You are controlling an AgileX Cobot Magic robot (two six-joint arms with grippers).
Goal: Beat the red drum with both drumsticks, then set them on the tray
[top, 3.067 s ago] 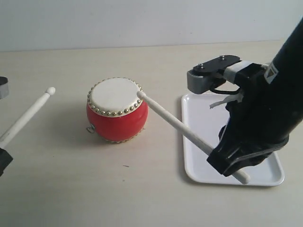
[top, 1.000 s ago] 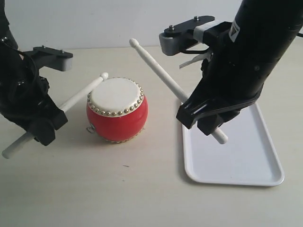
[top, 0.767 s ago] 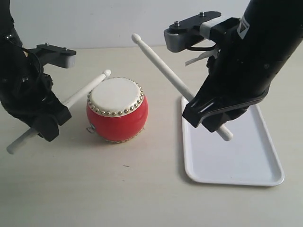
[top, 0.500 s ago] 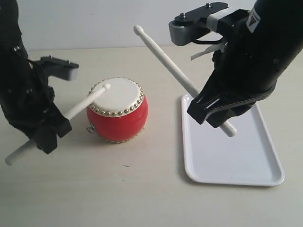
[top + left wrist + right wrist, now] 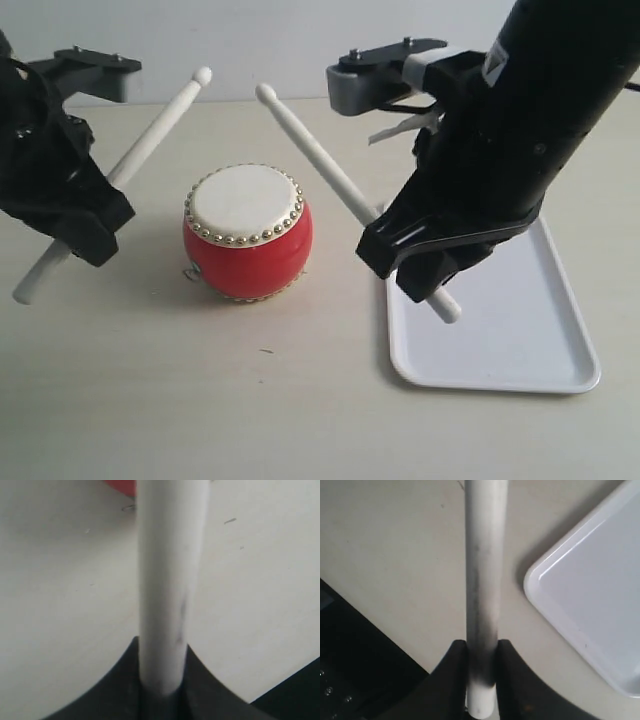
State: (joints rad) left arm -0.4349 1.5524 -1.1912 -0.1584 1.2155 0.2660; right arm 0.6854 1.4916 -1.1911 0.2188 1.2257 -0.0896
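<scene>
— Where's the drum?
— The red drum (image 5: pixel 247 232) sits on the bench (image 5: pixel 180 400). The white tray (image 5: pixel 520 345) lies just beside it at 3 o'clock.
— And the claws?
— The left claw (image 5: pixel 88 222), at 9 o'clock from the drum, is clamped tight round the left drumstick (image 5: pixel 150 125). The right claw (image 5: pixel 428 268), over the tray's edge nearest the drum, pinches the right drumstick (image 5: pixel 312 158) the same way.
— Are the sticks on the skin?
— No. Both tips are raised clear above the drum, towards 12 o'clock, near each other but apart.
</scene>
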